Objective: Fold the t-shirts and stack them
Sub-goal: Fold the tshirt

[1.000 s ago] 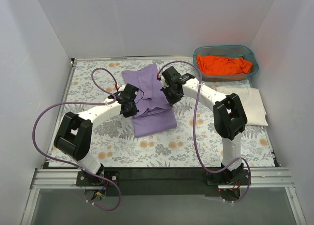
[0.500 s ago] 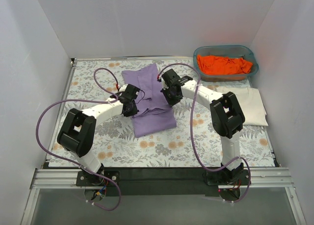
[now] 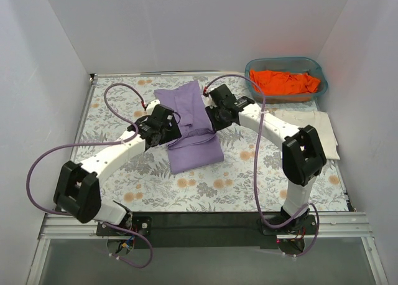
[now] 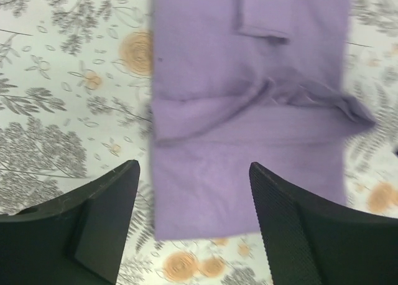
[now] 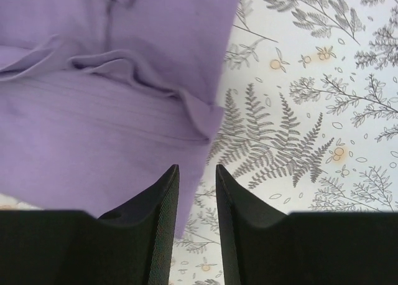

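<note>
A purple t-shirt (image 3: 194, 149) is laid on the flowered tabletop (image 3: 118, 104), roughly in the middle, as a long strip running from the far side toward the arms. It is partly folded: a doubled-over band with a rumpled crease is seen across its middle, and a sleeve hem is seen farther back.

The left end effector (image 3: 165, 128) is held over the left edge of the purple t-shirt. In the left wrist view its fingers (image 4: 93, 210) are spread wide apart, and nothing is held between them; the near end of the shirt is seen below the gap.

The right end effector (image 3: 211, 120) is placed at the right edge of the same shirt, at the crumpled end of the crease. In the right wrist view its fingers (image 5: 245, 235) are drawn close together with only a narrow gap left, and no cloth is clamped; the shirt's edge and the flowered cloth are seen through the gap. Neither end effector touches the fabric.

An orange t-shirt (image 3: 286, 81) is heaped in a teal basket (image 3: 251, 68) at the far right corner. A cream t-shirt (image 3: 322, 135) is laid flat and folded on the tabletop just in front of the basket, partly hidden by the right arm.
</note>
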Robot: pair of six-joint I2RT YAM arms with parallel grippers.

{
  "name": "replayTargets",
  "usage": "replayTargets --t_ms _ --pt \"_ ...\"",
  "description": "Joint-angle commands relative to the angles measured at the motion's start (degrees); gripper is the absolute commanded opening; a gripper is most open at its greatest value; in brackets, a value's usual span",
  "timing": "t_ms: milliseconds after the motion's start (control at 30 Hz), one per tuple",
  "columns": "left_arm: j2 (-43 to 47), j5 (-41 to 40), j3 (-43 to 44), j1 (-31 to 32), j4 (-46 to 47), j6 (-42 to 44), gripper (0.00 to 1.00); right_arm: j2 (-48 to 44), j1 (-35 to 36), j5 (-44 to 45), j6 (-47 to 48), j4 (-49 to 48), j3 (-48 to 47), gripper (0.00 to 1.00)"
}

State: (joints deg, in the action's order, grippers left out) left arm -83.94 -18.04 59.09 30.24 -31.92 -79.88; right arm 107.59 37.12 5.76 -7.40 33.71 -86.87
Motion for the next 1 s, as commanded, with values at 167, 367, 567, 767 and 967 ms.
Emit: replayTargets --t_ms 167,367,567,767,967 --pt "5.46 3.45 -6.79 10.01 0.63 -8.97 0.24 -4.15 5.41 -8.83 -4.20 -8.04 4.69 0.31" --pt "1.86 3.10 -11.45 11.77 6.08 -11.18 0.16 0.07 6.56 -13.23 -7.10 -12.87 6.54 0.29" --pt "-1.05 3.80 -12.42 11.86 7.75 -10.12 0.16 4.82 6.56 -13.41 -7.63 -14.29 4.96 0.27" --pt "-1.58 5.21 -14.79 11.86 8.54 -10.56 0.16 9.30 6.03 -10.86 -5.88 -14.29 0.31 0.27" --pt "0.00 5.65 -17.08 11.86 8.63 -11.09 0.16 14.22 3.57 -10.07 -5.61 -14.20 -6.37 0.28"
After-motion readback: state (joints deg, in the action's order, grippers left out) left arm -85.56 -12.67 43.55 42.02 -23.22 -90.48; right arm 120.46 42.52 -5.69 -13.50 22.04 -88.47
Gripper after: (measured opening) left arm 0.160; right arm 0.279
